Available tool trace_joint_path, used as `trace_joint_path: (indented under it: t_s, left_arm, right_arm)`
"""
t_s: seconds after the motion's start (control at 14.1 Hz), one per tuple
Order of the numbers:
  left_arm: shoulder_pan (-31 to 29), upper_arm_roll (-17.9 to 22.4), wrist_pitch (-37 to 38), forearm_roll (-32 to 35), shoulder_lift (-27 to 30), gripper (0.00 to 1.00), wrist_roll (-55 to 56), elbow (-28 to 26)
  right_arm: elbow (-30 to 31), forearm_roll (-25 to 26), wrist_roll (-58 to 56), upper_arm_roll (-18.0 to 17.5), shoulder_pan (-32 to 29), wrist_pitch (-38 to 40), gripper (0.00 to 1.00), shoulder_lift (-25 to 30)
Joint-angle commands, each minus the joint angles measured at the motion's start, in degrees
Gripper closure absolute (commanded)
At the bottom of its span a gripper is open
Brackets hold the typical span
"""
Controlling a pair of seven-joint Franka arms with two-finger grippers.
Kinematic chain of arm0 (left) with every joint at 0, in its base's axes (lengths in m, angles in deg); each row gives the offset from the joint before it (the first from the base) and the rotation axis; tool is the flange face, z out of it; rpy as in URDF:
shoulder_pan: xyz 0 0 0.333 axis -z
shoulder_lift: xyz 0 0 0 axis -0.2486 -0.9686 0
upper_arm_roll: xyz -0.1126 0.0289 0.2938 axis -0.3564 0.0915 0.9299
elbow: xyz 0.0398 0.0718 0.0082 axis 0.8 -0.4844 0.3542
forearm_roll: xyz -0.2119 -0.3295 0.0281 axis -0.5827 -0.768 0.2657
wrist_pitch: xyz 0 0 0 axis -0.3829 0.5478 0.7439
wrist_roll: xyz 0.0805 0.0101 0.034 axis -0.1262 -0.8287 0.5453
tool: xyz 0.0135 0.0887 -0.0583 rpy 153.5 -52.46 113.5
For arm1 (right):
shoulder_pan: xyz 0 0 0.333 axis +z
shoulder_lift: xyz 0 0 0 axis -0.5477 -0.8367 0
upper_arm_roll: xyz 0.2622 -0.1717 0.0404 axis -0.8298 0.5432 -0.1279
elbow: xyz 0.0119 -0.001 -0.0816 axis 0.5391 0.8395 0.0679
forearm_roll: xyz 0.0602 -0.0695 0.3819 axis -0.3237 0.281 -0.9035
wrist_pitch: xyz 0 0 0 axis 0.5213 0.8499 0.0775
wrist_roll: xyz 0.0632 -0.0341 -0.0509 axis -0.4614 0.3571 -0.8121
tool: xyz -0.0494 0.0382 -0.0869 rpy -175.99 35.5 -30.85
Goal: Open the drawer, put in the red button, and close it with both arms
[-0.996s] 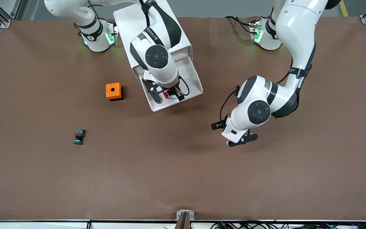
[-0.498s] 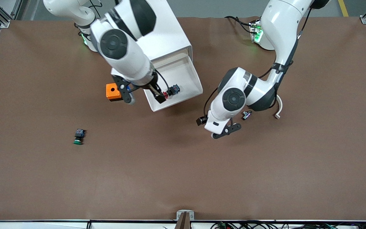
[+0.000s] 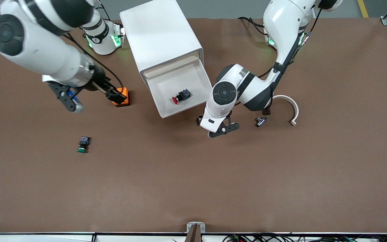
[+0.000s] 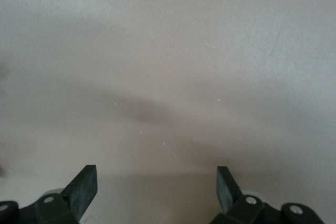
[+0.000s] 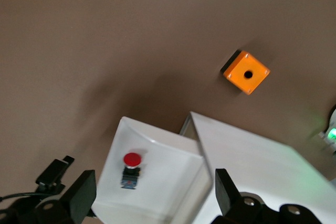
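Observation:
The drawer (image 3: 166, 85) stands pulled out of the white cabinet (image 3: 160, 37). The red button (image 3: 179, 96) lies on its side in it, red cap toward the right arm's end. The right wrist view shows the button (image 5: 131, 169) in the drawer (image 5: 168, 174) from above. My right gripper (image 3: 92, 99) is open and empty, high over the table beside the orange box (image 3: 122, 99); its own view shows it (image 5: 155, 195) wide apart. My left gripper (image 3: 223, 130) is open and empty, low over the table by the drawer's front corner. Its view (image 4: 156, 187) shows only bare table.
A green-capped button (image 3: 83, 145) lies nearer the front camera toward the right arm's end. The orange box also shows in the right wrist view (image 5: 245, 72). A white curved piece (image 3: 291, 107) and a small metal part (image 3: 260, 121) lie beside the left arm.
My right gripper let go of the red button in the drawer, rose and swung away toward the right arm's end. My left gripper moved closer to the drawer's front.

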Motion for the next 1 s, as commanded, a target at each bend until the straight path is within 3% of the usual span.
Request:
trace_joint_path:
  t_s: [0.0,0.21,0.57,0.92]
  left_arm:
    - [1.0,0.0,-0.5,1.5,2.1,0.00,1.5,-2.7]
    - [2.3,-0.1,-0.6,1.4,4.1,0.00,3.0,-4.6]
    - [3.4,-4.4,-0.6,1.4,4.2,0.00,7.5,-4.5]
    - [7.4,-4.9,-1.6,1.5,4.2,0.00,12.3,-4.5]
  right_arm:
    - [1.3,2.7,-10.3,-1.0,-3.6,2.0,0.00,2.4]
    - [3.5,7.7,-22.0,-1.0,-5.8,2.0,0.00,4.5]
    - [6.1,15.3,-39.4,-1.0,-10.0,1.2,0.00,7.8]
    - [12.6,16.2,-54.2,-1.0,-17.2,-4.2,0.00,11.6]
